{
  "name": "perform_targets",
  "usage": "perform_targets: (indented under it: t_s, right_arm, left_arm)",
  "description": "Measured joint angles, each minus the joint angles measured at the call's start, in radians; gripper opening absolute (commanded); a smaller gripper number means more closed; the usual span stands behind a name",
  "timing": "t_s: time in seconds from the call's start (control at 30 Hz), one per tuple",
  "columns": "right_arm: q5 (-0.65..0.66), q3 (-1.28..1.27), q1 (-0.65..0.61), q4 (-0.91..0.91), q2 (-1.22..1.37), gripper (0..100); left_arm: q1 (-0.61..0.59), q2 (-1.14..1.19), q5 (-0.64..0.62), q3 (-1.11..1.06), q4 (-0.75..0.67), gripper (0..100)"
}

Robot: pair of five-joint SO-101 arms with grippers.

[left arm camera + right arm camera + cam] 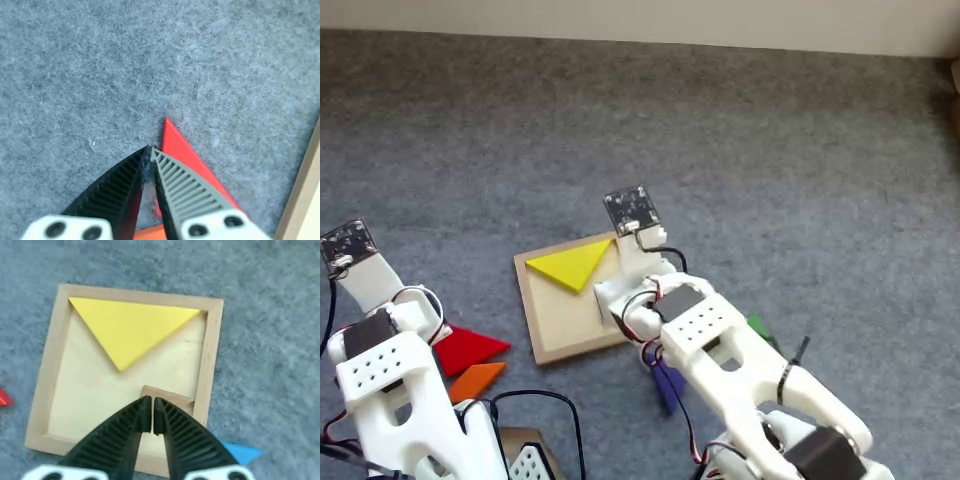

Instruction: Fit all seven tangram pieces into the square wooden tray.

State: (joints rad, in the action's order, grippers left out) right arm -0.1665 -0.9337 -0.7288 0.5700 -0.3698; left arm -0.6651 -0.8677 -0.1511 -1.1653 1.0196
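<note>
The square wooden tray lies mid-table, with a yellow triangle in its far corner. In the right wrist view the yellow triangle lies along one wall of the tray. A small wood-coloured piece lies flat by the side wall. My right gripper hovers shut just over that piece, holding nothing. My left gripper is shut and empty above the carpet, its tips beside the red triangle. An orange piece peeks out under the fingers.
The red triangle and the orange piece lie left of the tray on the grey carpet. A blue piece and a green piece lie right of it, partly under the right arm. The blue piece sits just outside the tray.
</note>
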Motion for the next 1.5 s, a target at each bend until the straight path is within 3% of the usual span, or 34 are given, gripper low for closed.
perform_targets:
  t_s: [0.6,1.03,1.27,1.5]
  right_arm:
    - [0.012,0.221,0.091,0.000,0.345,3.0]
    - [0.002,0.245,0.103,-0.118,0.339,3.0]
    - [-0.068,0.117,0.100,-0.123,0.087,3.0]
    - [-0.075,-0.003,-0.005,-0.127,0.031,3.0]
  left_arm:
    - [0.000,0.000,0.000,0.000,-0.008,1]
    - [0.000,0.000,0.000,0.000,-0.008,1]
    - [0.000,0.000,0.000,0.000,-0.008,1]
    - [0.000,0.000,0.000,0.000,-0.008,1]
